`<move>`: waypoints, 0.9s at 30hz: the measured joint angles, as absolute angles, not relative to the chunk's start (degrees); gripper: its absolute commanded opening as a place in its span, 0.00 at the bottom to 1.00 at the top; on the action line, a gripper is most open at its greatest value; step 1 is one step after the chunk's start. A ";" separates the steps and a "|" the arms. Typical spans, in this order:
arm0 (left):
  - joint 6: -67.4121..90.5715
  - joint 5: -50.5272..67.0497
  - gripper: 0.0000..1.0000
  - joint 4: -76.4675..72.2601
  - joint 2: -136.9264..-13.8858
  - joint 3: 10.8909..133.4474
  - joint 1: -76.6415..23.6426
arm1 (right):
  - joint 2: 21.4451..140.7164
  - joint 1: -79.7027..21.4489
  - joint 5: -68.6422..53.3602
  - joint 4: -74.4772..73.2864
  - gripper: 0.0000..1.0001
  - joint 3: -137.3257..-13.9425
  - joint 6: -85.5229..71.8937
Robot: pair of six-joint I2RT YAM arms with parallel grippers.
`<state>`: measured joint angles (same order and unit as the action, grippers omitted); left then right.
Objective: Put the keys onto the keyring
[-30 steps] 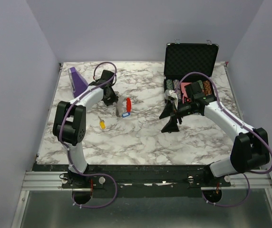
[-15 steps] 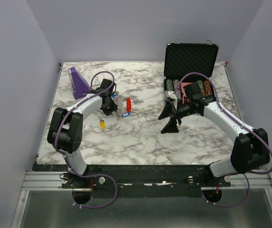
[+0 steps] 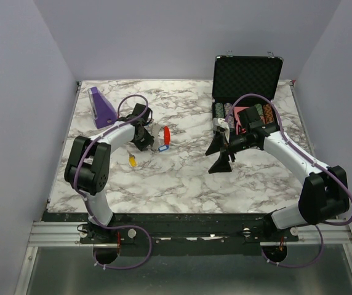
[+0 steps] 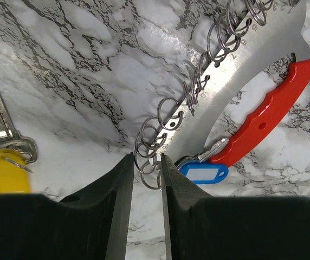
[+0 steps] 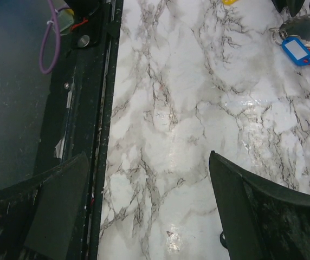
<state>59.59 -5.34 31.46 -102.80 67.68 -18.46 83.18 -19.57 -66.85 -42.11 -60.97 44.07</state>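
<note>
The keyring (image 4: 241, 59) is a silver plate carrying several wire rings, joined to a red curved handle (image 4: 269, 122); it lies left of centre on the marble table (image 3: 159, 136). My left gripper (image 4: 147, 158) is narrowed on the lowest wire rings at the plate's end, which touch both fingers (image 3: 144, 136). A blue-tagged key (image 4: 204, 172) lies against the red handle (image 3: 162, 148). A yellow-tagged key (image 4: 6, 168) lies apart to the left (image 3: 132, 161). My right gripper (image 3: 219, 157) hovers wide open mid-table with nothing in it (image 5: 147, 157).
A purple wedge block (image 3: 101, 106) stands at the back left. An open black case (image 3: 247, 74) with poker chips (image 3: 244, 112) sits at the back right, close behind the right arm. The table's near edge and metal rail (image 5: 103, 135) run well clear of the right gripper.
The left arm's elbow swung down and left while its gripper stayed at the keyring's rings. The keyring, keys and right arm have not moved.
</note>
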 measured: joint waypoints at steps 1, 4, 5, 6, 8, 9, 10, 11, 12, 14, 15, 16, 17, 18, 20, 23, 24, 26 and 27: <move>59.83 -5.30 0.34 31.27 -102.98 67.68 -18.46 | 83.18 -19.57 -66.85 -42.17 1.00 -61.04 44.18; 60.64 -5.15 0.28 30.94 -103.83 67.68 -18.46 | 83.18 -19.68 -66.85 -42.59 1.00 -61.34 44.58; 60.97 -5.15 0.24 30.89 -104.22 67.68 -18.44 | 83.18 -19.68 -66.85 -42.70 1.00 -61.49 44.66; 61.17 -5.10 0.18 30.89 -104.40 67.68 -18.46 | 83.13 -19.68 -66.85 -42.81 1.00 -61.58 44.75; 61.60 -5.13 0.08 30.61 -104.57 67.68 -18.46 | 83.07 -19.70 -66.85 -43.03 1.00 -61.67 45.01; 61.95 -5.10 0.07 30.33 -104.57 67.68 -18.46 | 83.02 -19.73 -66.87 -43.13 1.00 -61.67 45.10; 62.08 -5.04 0.04 29.98 -104.57 67.68 -18.46 | 83.00 -19.73 -66.87 -43.20 1.00 -61.67 45.10; 62.08 -5.04 0.02 29.80 -104.57 67.68 -18.46 | 83.00 -19.73 -66.87 -43.22 1.00 -61.67 45.12; 62.11 -5.06 0.01 29.56 -104.55 67.68 -18.46 | 82.98 -19.75 -66.87 -43.27 1.00 -61.67 45.15; 61.69 -5.06 0.00 29.08 -104.42 67.48 -18.46 | 82.94 -19.79 -66.87 -43.31 1.00 -61.67 45.17; 61.43 -5.06 0.00 28.84 -104.29 67.31 -18.46 | 82.91 -19.79 -66.87 -43.31 1.00 -61.67 45.19; 60.27 -5.06 0.00 28.45 -103.74 66.85 -18.46 | 82.91 -19.79 -66.87 -43.33 1.00 -61.67 45.19; 59.66 -5.06 0.00 28.32 -103.18 66.43 -18.46 | 82.91 -19.79 -66.85 -43.35 1.00 -61.67 45.23; 58.72 -5.06 0.00 28.23 -102.50 66.11 -18.46 | 82.91 -19.79 -66.87 -43.35 1.00 -61.67 45.28; 55.05 -4.97 0.00 27.79 -100.12 65.30 -18.46 | 82.91 -19.79 -66.87 -43.35 1.00 -61.67 45.43; 46.26 -3.40 0.00 25.87 -93.71 64.25 -18.50 | 82.91 -19.90 -66.87 -43.38 1.00 -61.67 45.69; 43.20 -2.57 0.00 25.12 -91.05 64.20 -18.50 | 82.94 -19.99 -66.87 -43.42 1.00 -61.67 45.95; 36.97 -0.67 0.00 23.83 -86.96 64.25 -18.50 | 83.02 -20.34 -66.87 -43.79 1.00 -61.71 46.68; 34.06 0.34 0.00 23.38 -85.14 64.31 -18.50 | 83.18 -20.60 -66.87 -44.25 1.00 -61.87 47.24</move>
<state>34.06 0.34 23.38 -85.14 64.31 -18.50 83.18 -20.60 -66.87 -44.25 -61.87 47.24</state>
